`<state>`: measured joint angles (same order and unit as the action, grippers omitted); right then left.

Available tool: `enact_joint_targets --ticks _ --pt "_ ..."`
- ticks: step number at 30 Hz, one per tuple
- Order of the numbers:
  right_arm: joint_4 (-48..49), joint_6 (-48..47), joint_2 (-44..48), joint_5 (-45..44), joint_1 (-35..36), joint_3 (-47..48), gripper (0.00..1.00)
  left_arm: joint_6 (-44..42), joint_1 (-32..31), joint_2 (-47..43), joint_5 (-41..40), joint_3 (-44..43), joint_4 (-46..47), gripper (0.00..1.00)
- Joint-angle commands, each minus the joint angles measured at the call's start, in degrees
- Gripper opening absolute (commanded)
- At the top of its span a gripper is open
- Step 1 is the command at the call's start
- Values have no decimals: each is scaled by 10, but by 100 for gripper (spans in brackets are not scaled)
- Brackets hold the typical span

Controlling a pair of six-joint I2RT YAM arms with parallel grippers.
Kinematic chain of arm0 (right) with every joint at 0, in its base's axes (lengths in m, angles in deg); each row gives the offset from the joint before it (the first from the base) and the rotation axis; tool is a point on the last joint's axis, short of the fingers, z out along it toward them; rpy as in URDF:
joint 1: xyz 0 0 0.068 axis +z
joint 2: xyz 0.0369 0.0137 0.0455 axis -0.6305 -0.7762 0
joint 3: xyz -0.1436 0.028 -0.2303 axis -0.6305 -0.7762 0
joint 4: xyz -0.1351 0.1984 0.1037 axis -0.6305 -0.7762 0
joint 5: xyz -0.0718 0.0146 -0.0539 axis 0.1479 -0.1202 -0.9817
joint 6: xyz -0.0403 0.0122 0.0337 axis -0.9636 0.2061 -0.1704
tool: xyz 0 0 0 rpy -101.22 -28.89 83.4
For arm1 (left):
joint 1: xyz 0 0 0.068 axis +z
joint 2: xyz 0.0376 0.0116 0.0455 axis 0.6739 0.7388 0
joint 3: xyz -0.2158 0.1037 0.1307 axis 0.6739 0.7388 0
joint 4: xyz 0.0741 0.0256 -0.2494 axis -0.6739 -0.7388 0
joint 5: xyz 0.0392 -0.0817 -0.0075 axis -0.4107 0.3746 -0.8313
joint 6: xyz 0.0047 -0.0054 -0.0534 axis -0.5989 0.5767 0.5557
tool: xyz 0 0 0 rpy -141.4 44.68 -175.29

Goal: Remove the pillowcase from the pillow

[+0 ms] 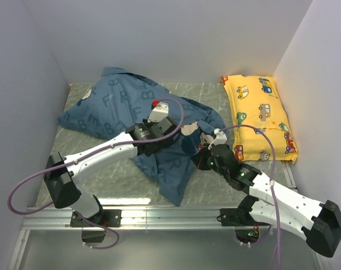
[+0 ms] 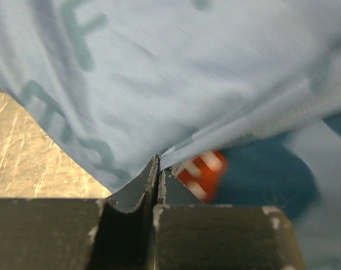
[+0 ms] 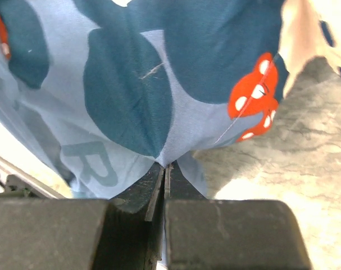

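**Both grippers on the cover, pillow not yet out**

At the far left of the table (image 1: 111, 177), the pillowcase (image 1: 111, 112) lies in a plump mound. From its fullness I judge that the pillow is still inside. No plain white surface of it shows clearly in any view, so I cannot say how much of it has been freed.

Moving right, the left gripper (image 2: 158, 169) is set over the middle of the cover. In the left wrist view its fingers are pressed together, with a folded edge of the blue fabric nipped at their tips. A red bow (image 2: 201, 171) from the print sits just beside them.

Past it, the fabric thins into a flat, limp tail that runs toward the near edge of the table. This part looks empty.

Next comes the right gripper (image 3: 166, 169), at the right-hand side of the cover. Its fingers are also together, and the cloth is drawn down into the slit between them, so it is clamped on the fabric. Bare table shows just to its right.

Well apart, against the right wall, lies the yellow pillow (image 1: 260, 115), untouched and no part of the job.

As I read it, the work is at an early-to-middle stage. Both holds are made and some slack cloth is gathered. What is left is to draw the cover off the bulge on the left until the pillow lies bare.
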<state>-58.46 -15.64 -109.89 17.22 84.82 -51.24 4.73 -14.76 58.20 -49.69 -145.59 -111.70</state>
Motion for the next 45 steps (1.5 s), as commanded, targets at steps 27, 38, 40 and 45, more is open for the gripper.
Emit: enact_joint_targets --ticks 27,38,40,45 --pt "-139 -9 -48 -115 30 182 48 52 196 -98 300 254 313 1" --pt "-220 15 -304 -194 72 398 72 64 186 -90 294 253 324 0" --pt "-246 8 -340 -202 73 411 72 66 187 -90 292 252 322 0" --pt "-234 23 -293 -212 34 282 23 63 211 -99 286 251 309 0"
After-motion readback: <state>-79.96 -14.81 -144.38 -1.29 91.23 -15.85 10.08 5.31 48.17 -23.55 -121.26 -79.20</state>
